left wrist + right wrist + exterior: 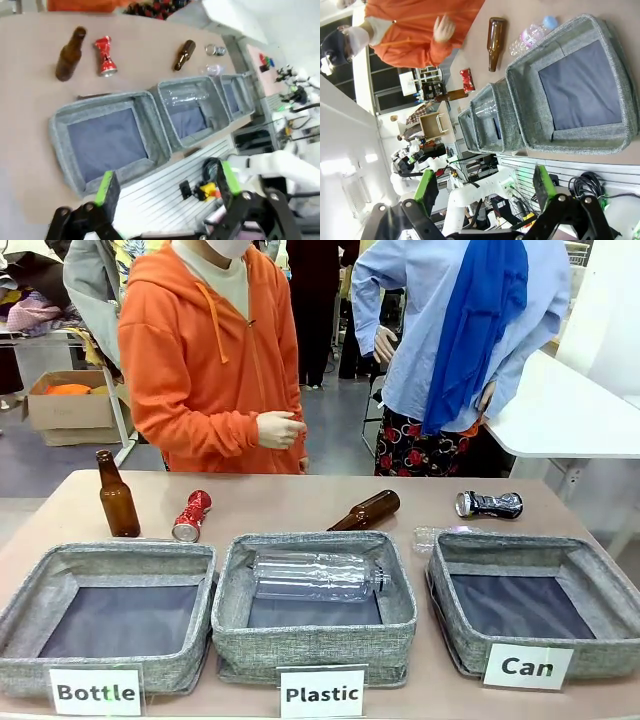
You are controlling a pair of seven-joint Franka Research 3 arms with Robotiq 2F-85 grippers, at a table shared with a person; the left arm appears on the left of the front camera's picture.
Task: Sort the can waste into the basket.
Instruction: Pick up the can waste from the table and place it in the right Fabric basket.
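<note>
Front view: fixed at the robot's edge of the table (290, 495), close above it, faced across three bins (315, 640) to the person (215, 350). Left wrist view: raised off the near edge, tilted, nearest the "Bottle" bin (62, 125). Right wrist view: rolled sideways, nearest the basket (525, 115). All three shared the bins, red can (191, 516) and lying bottle (366, 511).

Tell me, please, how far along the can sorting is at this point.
Done: nothing yet; the Can basket is empty. In hand: nothing; the left gripper and right gripper are both open and hold nothing. Left: the red can, lying on the table beside the upright brown bottle, and the black-and-silver can, lying beyond the Can basket, both have to go in.
</note>
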